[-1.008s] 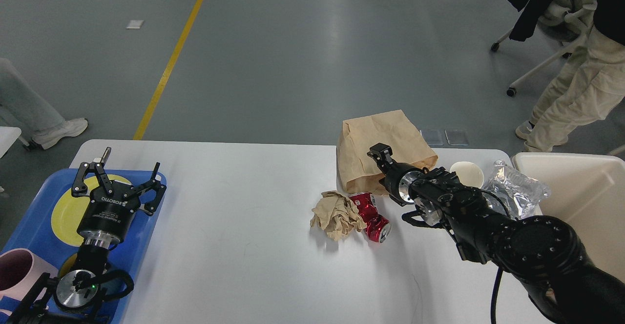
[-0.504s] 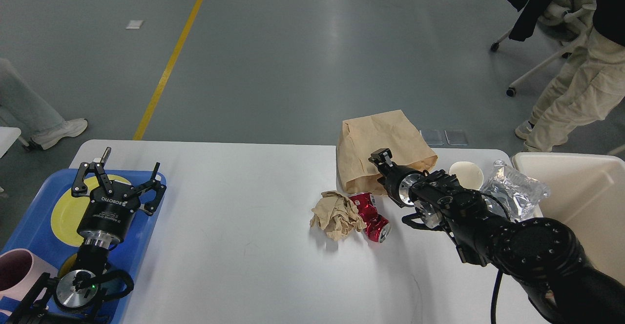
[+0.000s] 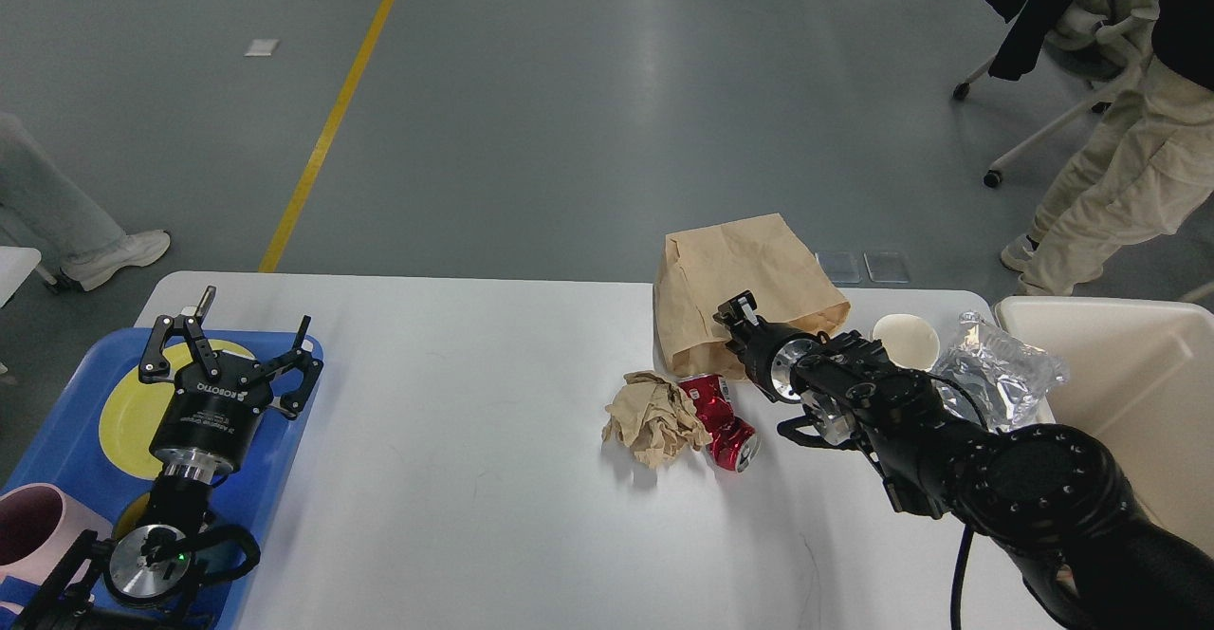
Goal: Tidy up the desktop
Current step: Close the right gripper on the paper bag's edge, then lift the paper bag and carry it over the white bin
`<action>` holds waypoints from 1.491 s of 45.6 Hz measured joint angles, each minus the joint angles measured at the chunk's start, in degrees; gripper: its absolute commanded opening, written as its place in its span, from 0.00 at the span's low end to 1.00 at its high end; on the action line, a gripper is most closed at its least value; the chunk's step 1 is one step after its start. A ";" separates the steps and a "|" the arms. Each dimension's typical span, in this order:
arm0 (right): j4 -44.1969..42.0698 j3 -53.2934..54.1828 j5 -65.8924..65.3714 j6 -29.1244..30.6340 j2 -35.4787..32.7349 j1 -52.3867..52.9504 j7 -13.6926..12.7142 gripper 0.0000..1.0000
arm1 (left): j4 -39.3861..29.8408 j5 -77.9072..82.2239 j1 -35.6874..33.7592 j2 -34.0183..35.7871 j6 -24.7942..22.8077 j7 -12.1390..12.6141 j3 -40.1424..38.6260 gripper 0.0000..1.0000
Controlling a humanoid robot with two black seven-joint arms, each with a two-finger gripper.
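Right arm reaching in toward the litter at the back right of the desktop (image 3: pixel 455 478).

I had the right gripper (image 3: pixel 735 312) up against the front of the brown paper bag (image 3: pixel 749 269), seen end-on and dark, so I could not tell whether its fingers were apart or together, nor whether it touched the bag. I judged the step to be picking up rubbish for the cream bin (image 3: pixel 1119 374) at the right edge; the next move called for settling on one piece: the bag, the crumpled paper (image 3: pixel 654 416) or the crushed red can (image 3: pixel 726 421) touching it. My left gripper (image 3: pixel 228 350) hung with fingers spread, holding nothing, over the blue tray (image 3: pixel 285 478). My forearm partly hid the white cup (image 3: pixel 906 336) and the foil wrapper (image 3: pixel 1005 374).
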 measured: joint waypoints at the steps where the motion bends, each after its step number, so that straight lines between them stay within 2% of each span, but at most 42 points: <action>1: 0.01 0.02 -0.05 -0.03 0.02 0.00 0.00 0.42 | 0.00 0.00 0.00 0.00 0.00 0.00 0.00 0.97; 3: 0.03 0.06 -0.09 -0.06 0.05 0.00 0.00 0.40 | 0.00 0.01 0.00 0.00 0.00 0.00 0.00 0.97; 5: 0.03 0.10 -0.11 -0.09 0.05 0.00 0.00 0.32 | 0.00 0.02 0.00 0.00 0.00 0.00 0.00 0.97; 11: 0.04 0.15 -0.11 -0.03 0.06 -0.02 0.00 0.21 | 0.00 0.02 0.00 0.00 0.00 0.00 0.00 0.97; 17: 0.04 0.16 -0.12 0.07 0.06 -0.28 -0.04 0.19 | 0.00 0.02 0.00 0.00 0.00 0.00 0.00 0.97; 18: 0.04 0.16 -0.12 0.07 0.06 -0.30 -0.07 0.16 | 0.00 0.02 0.00 0.00 0.00 0.00 0.00 0.97; 20: 0.04 0.19 -0.11 0.02 0.06 -0.32 -0.11 0.02 | 0.00 0.02 0.00 0.00 0.00 0.00 0.00 0.97; 21: 0.04 0.21 -0.11 0.00 0.06 -0.34 -0.14 0.00 | 0.00 0.02 0.00 0.00 0.00 0.00 0.00 0.97; 50: 1.88 -0.05 -0.29 1.23 -1.92 1.36 -2.09 0.00 | 0.00 -0.01 0.00 0.00 0.00 0.00 -0.03 0.96; 57: 7.44 0.04 -0.69 1.30 -6.34 6.08 -2.72 0.00 | 0.00 -0.01 0.00 0.00 0.00 0.00 -0.03 0.97; 64: 15.07 -0.60 -4.46 1.45 -11.13 12.46 -5.07 0.00 | 0.00 -0.01 0.00 -0.01 0.00 0.00 -0.01 0.97; 68: 21.16 -1.87 -6.16 1.50 -15.67 17.19 -7.39 0.00 | 0.00 -0.01 0.00 -0.01 0.00 0.00 0.01 0.97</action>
